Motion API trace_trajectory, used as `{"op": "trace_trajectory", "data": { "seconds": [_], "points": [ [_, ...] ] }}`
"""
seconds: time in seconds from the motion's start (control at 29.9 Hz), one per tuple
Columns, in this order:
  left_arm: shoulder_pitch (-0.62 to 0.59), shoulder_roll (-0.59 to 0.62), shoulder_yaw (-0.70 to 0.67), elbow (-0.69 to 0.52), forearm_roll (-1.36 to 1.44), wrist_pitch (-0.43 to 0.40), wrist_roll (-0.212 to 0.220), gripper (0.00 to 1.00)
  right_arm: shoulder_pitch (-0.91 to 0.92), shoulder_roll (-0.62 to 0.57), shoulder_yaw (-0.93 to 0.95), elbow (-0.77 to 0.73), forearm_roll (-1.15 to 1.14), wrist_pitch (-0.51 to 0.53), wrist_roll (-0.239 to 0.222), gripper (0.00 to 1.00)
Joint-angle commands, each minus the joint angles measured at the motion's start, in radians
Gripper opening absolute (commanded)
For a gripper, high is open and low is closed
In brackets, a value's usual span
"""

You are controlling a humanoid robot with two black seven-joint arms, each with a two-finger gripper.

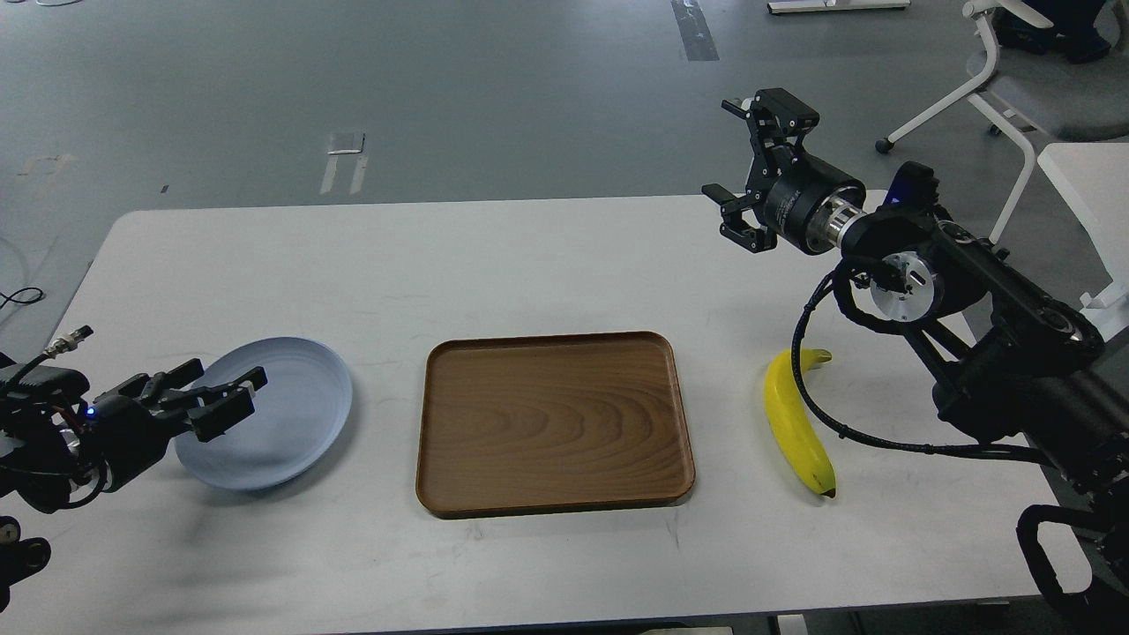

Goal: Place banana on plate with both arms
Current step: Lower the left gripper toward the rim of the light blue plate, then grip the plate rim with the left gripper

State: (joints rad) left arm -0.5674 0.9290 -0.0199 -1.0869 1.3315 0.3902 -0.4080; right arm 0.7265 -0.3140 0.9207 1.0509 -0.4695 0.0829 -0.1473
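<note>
The yellow banana (796,423) lies on the white table to the right of the wooden tray, green stem away from me, dark tip toward me. The pale blue-grey plate (282,406) sits on the table left of the tray. My left gripper (216,392) is low over the plate's left part, fingers spread and empty. My right gripper (750,168) is raised above the table's far right, well beyond the banana, jaws wide apart and empty. A black cable of the right arm loops across the banana's stem end.
A brown wooden tray (554,422) lies in the middle of the white table (529,256). A white chair (1014,79) and another white table edge (1089,190) stand at the far right on the grey floor.
</note>
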Motion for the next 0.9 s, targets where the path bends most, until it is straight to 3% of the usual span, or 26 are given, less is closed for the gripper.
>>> {"op": "trace_trajectory", "data": {
  "seconds": [0.0,0.27,0.53,0.74,0.8,0.84,0.87],
  "points": [
    [0.021,-0.004,0.0,0.021,-0.023,0.001,0.0,0.98,-0.001,0.0,0.001,0.0,0.0,0.0,0.0,1.0],
    [0.038,-0.064,0.001,0.153,-0.025,0.033,-0.005,0.97,-0.002,0.0,0.0,-0.002,0.0,0.0,0.0,1.0],
    [0.064,-0.091,0.001,0.197,-0.026,0.033,-0.009,0.94,-0.004,0.004,0.0,-0.006,0.0,0.0,0.0,1.0],
    [0.081,-0.101,0.001,0.22,-0.026,0.033,-0.021,0.72,-0.004,0.004,0.0,-0.006,0.0,0.0,0.0,1.0],
    [0.083,-0.102,0.001,0.226,-0.026,0.032,-0.028,0.53,-0.005,0.004,0.0,-0.006,0.0,0.0,0.0,1.0],
    [0.087,-0.104,0.001,0.232,-0.026,0.032,-0.028,0.38,-0.005,0.004,0.001,-0.006,0.0,0.0,0.0,1.0],
    [0.09,-0.105,0.001,0.234,-0.026,0.032,-0.029,0.31,-0.007,0.004,0.001,-0.006,0.0,0.0,0.0,1.0]
  ]
}}
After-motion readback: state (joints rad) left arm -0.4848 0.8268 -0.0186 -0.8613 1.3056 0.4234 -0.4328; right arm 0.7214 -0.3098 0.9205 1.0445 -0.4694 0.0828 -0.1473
